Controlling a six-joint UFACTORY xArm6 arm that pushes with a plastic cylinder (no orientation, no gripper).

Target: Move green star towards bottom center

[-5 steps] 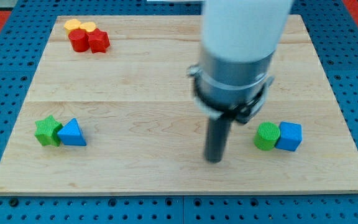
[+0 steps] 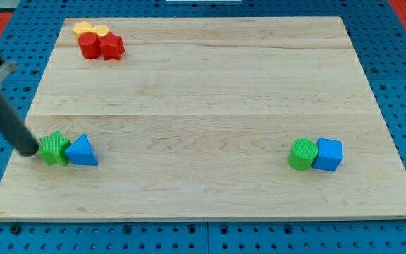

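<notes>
The green star [image 2: 54,148] lies on the wooden board [image 2: 203,92] near its left edge, low down. A blue triangle [image 2: 82,150] touches the star's right side. My tip [image 2: 28,149] rests on the board just left of the green star, at or very near its left side. The dark rod slants up to the view's left edge.
A green cylinder [image 2: 302,154] and a blue cube [image 2: 328,154] sit together at the lower right. Two red blocks [image 2: 101,46] and two yellow blocks [image 2: 90,29] cluster at the top left. The board's bottom edge runs well below the star.
The arm has swung from the board's lower middle to the far left, so my tip now sits beside the green star. No block has moved.
</notes>
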